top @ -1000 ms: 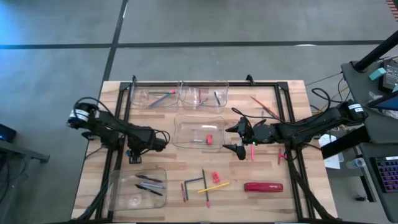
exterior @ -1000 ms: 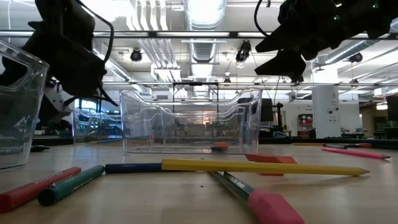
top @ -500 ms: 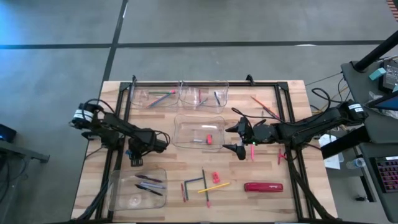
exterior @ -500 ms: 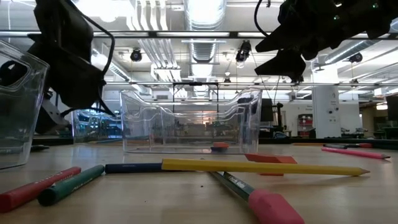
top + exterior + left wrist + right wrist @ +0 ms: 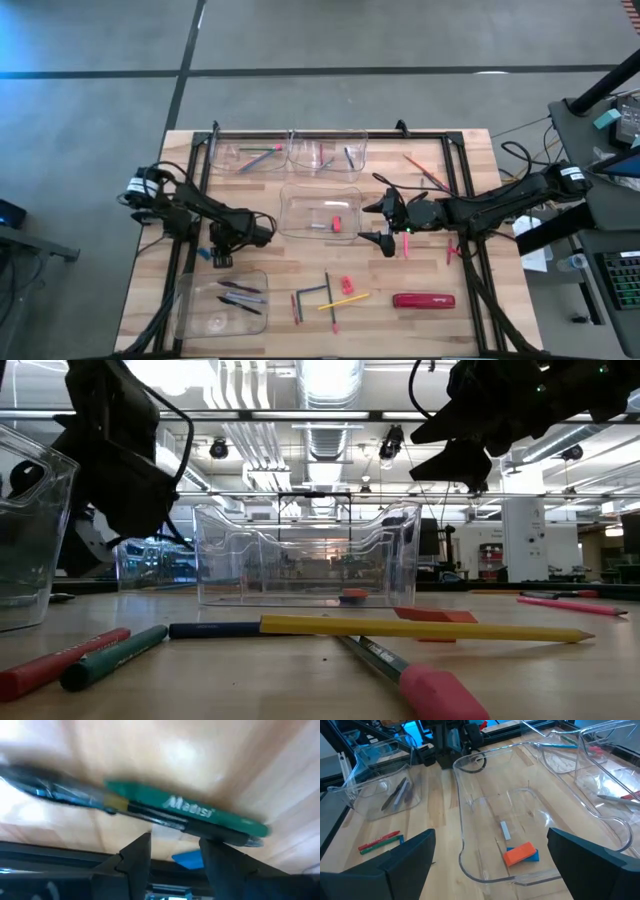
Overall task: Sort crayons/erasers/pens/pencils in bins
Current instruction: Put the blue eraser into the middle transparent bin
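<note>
My left gripper (image 5: 218,255) hangs over the bare wood between the middle bin (image 5: 320,212) and the near-left bin (image 5: 222,300), which holds dark pens (image 5: 240,293). It is part open above a dark pen beside a green stick (image 5: 190,810). My right gripper (image 5: 378,222) waits open, raised over the middle bin's right end, and looks down on an orange eraser (image 5: 520,854) on the bin's floor. Near the front edge a yellow pencil (image 5: 345,299), a red stick (image 5: 294,308) and a small eraser (image 5: 346,285) lie flat on the table. My left gripper holds nothing yet; the pen lies on the table by its fingertips (image 5: 142,847). The pen lies crosswise beyond both tips, not between them. The fingers slant down from the table's left. The pen lies on the wood.
Two far bins (image 5: 250,155) (image 5: 330,152) hold a few sticks. Pink sticks (image 5: 425,172) (image 5: 405,245) lie at the right. A large red oblong object (image 5: 424,300) sits near the front edge. A black frame rail (image 5: 190,230) runs along the table's left side.
My left gripper has sunk a little toward the pen on the table, and its opening has stayed the same.
</note>
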